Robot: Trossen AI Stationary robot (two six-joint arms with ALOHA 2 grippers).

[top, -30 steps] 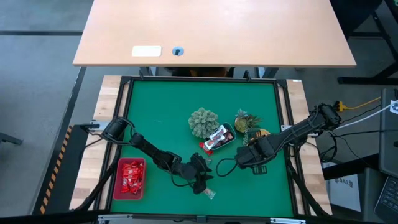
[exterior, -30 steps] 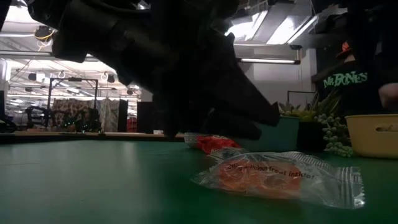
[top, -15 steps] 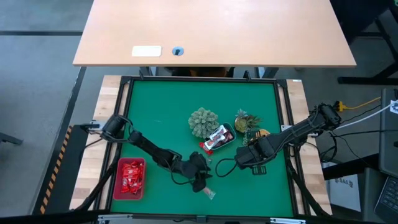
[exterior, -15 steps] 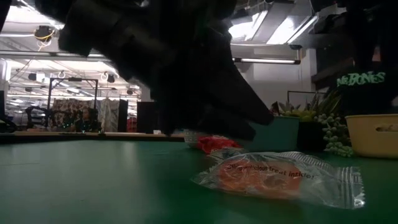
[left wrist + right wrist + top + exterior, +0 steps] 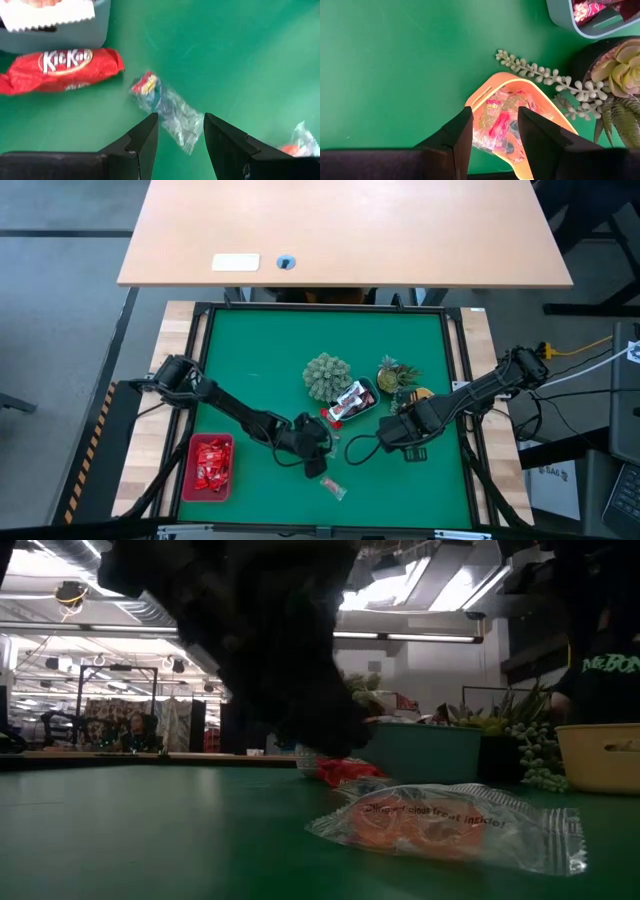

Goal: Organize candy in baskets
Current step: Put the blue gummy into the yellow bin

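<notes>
My left gripper [image 5: 179, 122] hangs open just above the mat, slanting down. A small clear-wrapped candy [image 5: 165, 107] lies on the mat under its fingertips and I see no touch. A red KitKat candy [image 5: 60, 67] lies beside the pale blue basket [image 5: 55, 27]. Another clear wrapper with orange sweets [image 5: 440, 830] lies nearer the front edge. My right gripper [image 5: 495, 125] points straight down, open, above the yellow-orange basket [image 5: 547, 131], which holds several clear-wrapped candies. The red basket [image 5: 210, 465] at front left holds red candies.
Two green plant ornaments, a spiky round one [image 5: 327, 375] and a succulent [image 5: 397, 373], stand behind the pale blue basket [image 5: 350, 402], and trailing sprigs [image 5: 540, 77] reach beside the yellow-orange basket. Bare green mat lies toward the far left corner [image 5: 250, 350].
My left gripper has drawn back a little toward the table's far left, tipping less steeply. In the low view it now uncovers the pale blue basket. The candies on the mat have stayed where they were.
</notes>
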